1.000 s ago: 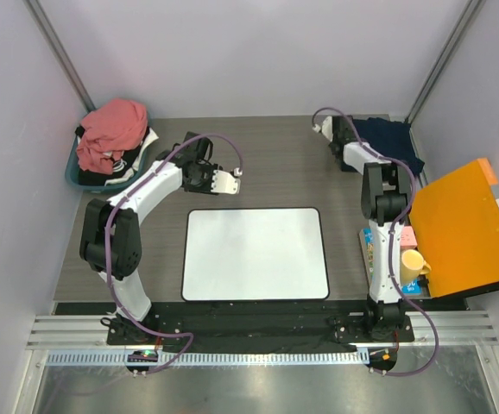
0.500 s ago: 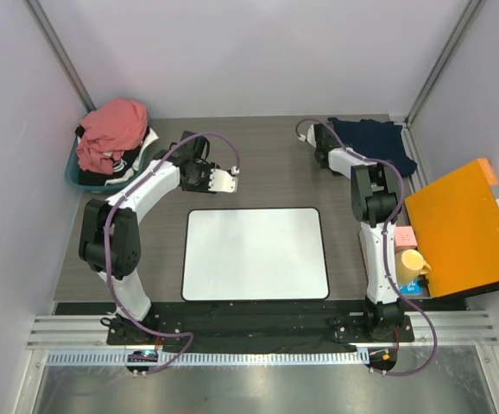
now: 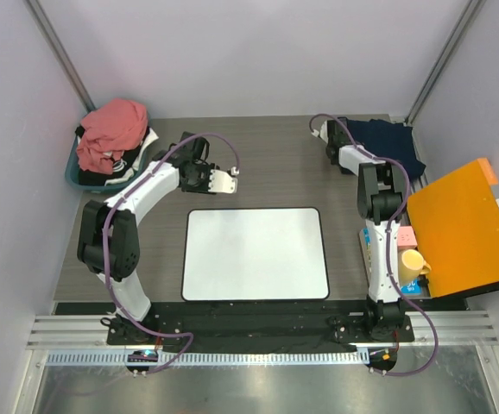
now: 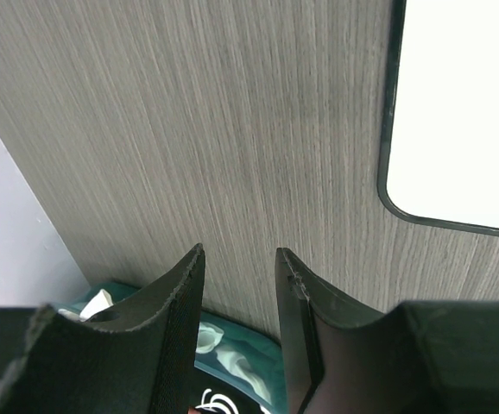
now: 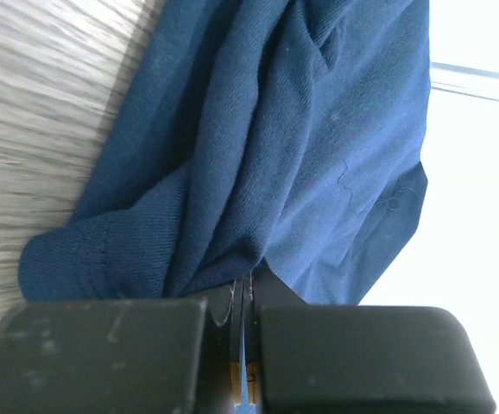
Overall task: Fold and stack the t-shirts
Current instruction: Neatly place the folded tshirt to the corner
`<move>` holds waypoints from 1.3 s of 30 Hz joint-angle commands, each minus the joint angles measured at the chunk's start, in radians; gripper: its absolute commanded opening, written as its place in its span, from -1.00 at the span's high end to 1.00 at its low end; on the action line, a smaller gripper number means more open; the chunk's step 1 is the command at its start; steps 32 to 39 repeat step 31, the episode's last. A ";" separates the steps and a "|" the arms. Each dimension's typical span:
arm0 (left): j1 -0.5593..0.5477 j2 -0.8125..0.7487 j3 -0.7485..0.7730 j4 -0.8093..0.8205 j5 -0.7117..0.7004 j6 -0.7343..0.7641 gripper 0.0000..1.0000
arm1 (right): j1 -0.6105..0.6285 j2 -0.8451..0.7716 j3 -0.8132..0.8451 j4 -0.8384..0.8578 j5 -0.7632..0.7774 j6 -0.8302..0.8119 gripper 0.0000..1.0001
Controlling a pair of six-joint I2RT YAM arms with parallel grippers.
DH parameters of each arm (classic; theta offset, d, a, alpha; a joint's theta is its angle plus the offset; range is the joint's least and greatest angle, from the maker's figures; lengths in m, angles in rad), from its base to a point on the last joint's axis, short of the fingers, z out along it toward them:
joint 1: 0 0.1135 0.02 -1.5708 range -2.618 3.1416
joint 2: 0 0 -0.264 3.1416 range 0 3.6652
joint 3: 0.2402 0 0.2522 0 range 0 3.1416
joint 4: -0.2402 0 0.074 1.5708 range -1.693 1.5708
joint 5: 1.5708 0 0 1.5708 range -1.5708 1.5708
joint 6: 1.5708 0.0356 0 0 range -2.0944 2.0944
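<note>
The dark navy t-shirt [image 3: 388, 145] lies bunched at the back right of the table. My right gripper [image 3: 331, 135] is at its left edge and is shut on a fold of it. In the right wrist view the fingers [image 5: 248, 285] pinch navy cloth [image 5: 275, 129] tightly. The salmon-pink t-shirt [image 3: 111, 128] is heaped on other clothes in a teal basket [image 3: 72, 175] at the back left. My left gripper [image 3: 196, 182] hangs open and empty above bare table between the basket and the mat; its jaws [image 4: 239, 252] hold nothing.
A white mat [image 3: 255, 253] with a black rim lies in the middle of the table, its corner in the left wrist view [image 4: 465, 103]. An orange panel [image 3: 465, 228] sits at the right edge, with a yellow cup [image 3: 412, 263] and small boxes beside it. The basket rim [image 4: 241, 362] shows under the left fingers.
My right gripper swung left with the navy shirt's edge, then back right toward the pile. The left arm has barely moved.
</note>
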State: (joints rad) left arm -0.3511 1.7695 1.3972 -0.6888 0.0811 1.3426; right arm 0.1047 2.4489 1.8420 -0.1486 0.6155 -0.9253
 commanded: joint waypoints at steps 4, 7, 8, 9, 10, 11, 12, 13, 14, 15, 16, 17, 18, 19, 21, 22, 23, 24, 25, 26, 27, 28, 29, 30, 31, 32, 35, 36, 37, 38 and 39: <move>0.012 -0.067 -0.015 0.061 -0.007 -0.075 0.18 | -0.008 -0.082 0.013 -0.040 -0.065 0.031 0.60; 0.032 -0.071 -0.004 0.141 -0.021 -0.232 -0.70 | 0.006 -0.183 0.057 -0.040 -0.089 0.065 -0.98; 0.044 -0.071 0.011 0.162 -0.032 -0.331 -0.99 | 0.013 -0.206 0.124 -0.084 -0.120 0.078 -0.99; 0.050 -0.071 0.025 0.194 -0.053 -0.392 -1.00 | 0.013 -0.253 0.158 -0.150 -0.138 0.161 -0.99; 0.055 -0.073 0.040 0.204 -0.060 -0.448 -0.99 | 0.013 -0.277 0.186 -0.185 -0.149 0.213 -0.99; 0.066 -0.074 0.080 0.210 -0.067 -0.571 -0.99 | 0.013 -0.303 0.236 -0.236 -0.211 0.267 -0.99; 0.070 -0.074 0.101 0.219 -0.072 -0.635 -0.99 | 0.015 -0.354 0.249 -0.331 -0.250 0.361 -0.99; 0.078 -0.079 0.123 0.221 -0.073 -0.698 -1.00 | 0.015 -0.391 0.256 -0.382 -0.328 0.408 -0.99; 0.090 -0.081 0.161 0.221 -0.072 -0.770 -1.00 | 0.018 -0.430 0.206 -0.396 -0.383 0.463 -0.99; 0.095 -0.082 0.177 0.219 -0.105 -0.886 -1.00 | 0.018 -0.462 0.171 -0.407 -0.414 0.527 -0.99; 0.096 -0.088 0.192 0.221 -0.119 -0.943 -1.00 | 0.018 -0.543 0.125 -0.404 -0.440 0.621 -0.99; 0.097 -0.091 0.197 0.219 -0.130 -0.991 -1.00 | 0.018 -0.574 0.044 -0.401 -0.451 0.663 -0.99; 0.097 -0.097 0.195 0.218 -0.142 -1.070 -0.99 | 0.015 -0.606 0.007 -0.414 -0.492 0.701 -0.99; 0.097 -0.110 0.183 0.219 -0.179 -1.101 -1.00 | 0.016 -0.657 -0.031 -0.414 -0.503 0.751 -0.99; 0.096 -0.125 0.158 0.222 -0.204 -1.157 -1.00 | 0.010 -0.714 -0.139 -0.408 -0.531 0.795 -0.99; 0.097 -0.146 0.131 0.221 -0.213 -1.169 -1.00 | 0.009 -0.763 -0.171 -0.401 -0.542 0.833 -0.99; 0.097 -0.159 0.109 0.239 -0.216 -1.174 -1.00 | 0.007 -0.784 -0.223 -0.401 -0.556 0.839 -0.99; 0.095 -0.172 0.089 0.254 -0.218 -1.178 -1.00 | 0.007 -0.801 -0.248 -0.387 -0.556 0.848 -0.99; 0.096 -0.185 0.054 0.268 -0.219 -1.195 -1.00 | 0.007 -0.817 -0.266 -0.382 -0.557 0.859 -0.99; 0.097 -0.202 0.043 0.291 -0.222 -1.200 -0.99 | 0.006 -0.833 -0.294 -0.378 -0.559 0.856 -0.99; 0.097 -0.208 0.039 0.293 -0.219 -1.198 -0.99 | 0.007 -0.837 -0.300 -0.371 -0.556 0.858 -0.99; 0.097 -0.211 0.037 0.299 -0.221 -1.204 -1.00 | 0.006 -0.838 -0.302 -0.371 -0.537 0.858 -0.99; 0.095 -0.211 0.039 0.301 -0.228 -1.203 -1.00 | 0.007 -0.832 -0.297 -0.370 -0.531 0.858 -0.99; 0.096 -0.208 0.042 0.301 -0.231 -1.198 -1.00 | 0.007 -0.834 -0.293 -0.368 -0.528 0.853 -0.99; 0.097 -0.208 0.051 0.301 -0.239 -1.198 -1.00 | 0.006 -0.834 -0.284 -0.365 -0.520 0.853 -0.99; 0.097 -0.208 0.051 0.301 -0.239 -1.198 -1.00 | 0.006 -0.834 -0.284 -0.365 -0.520 0.853 -0.99; 0.097 -0.208 0.051 0.301 -0.239 -1.198 -1.00 | 0.006 -0.834 -0.284 -0.365 -0.520 0.853 -0.99; 0.097 -0.208 0.051 0.301 -0.239 -1.198 -1.00 | 0.006 -0.834 -0.284 -0.365 -0.520 0.853 -0.99; 0.097 -0.208 0.051 0.301 -0.239 -1.198 -1.00 | 0.006 -0.834 -0.284 -0.365 -0.520 0.853 -0.99; 0.097 -0.208 0.051 0.301 -0.239 -1.198 -1.00 | 0.006 -0.834 -0.284 -0.365 -0.520 0.853 -0.99; 0.097 -0.208 0.051 0.301 -0.239 -1.198 -1.00 | 0.006 -0.834 -0.284 -0.365 -0.520 0.853 -0.99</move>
